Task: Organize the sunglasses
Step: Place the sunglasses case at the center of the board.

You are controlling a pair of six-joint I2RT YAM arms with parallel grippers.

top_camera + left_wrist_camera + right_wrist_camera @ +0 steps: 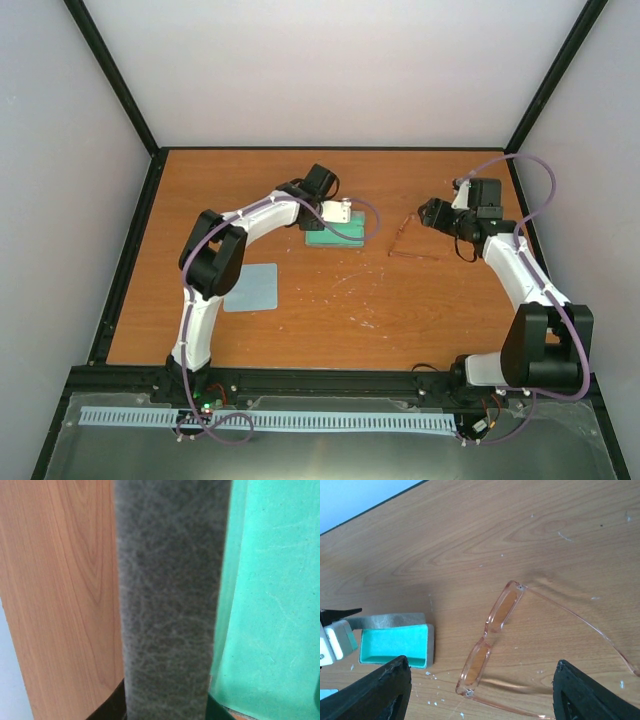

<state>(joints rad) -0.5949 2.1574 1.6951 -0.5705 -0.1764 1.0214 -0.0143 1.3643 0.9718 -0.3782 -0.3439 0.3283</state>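
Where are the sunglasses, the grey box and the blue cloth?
sunglasses [504, 609]: right wrist view, upper lens.
grey box [395, 644]: right wrist view, green lining.
blue cloth [251, 287]: top view, its middle.

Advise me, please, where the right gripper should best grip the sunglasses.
Take the sunglasses at the bridge between the lenses, coming down from above with the open right gripper. The arms are thin and spread open on the table, so the front frame is probably the firmest part.
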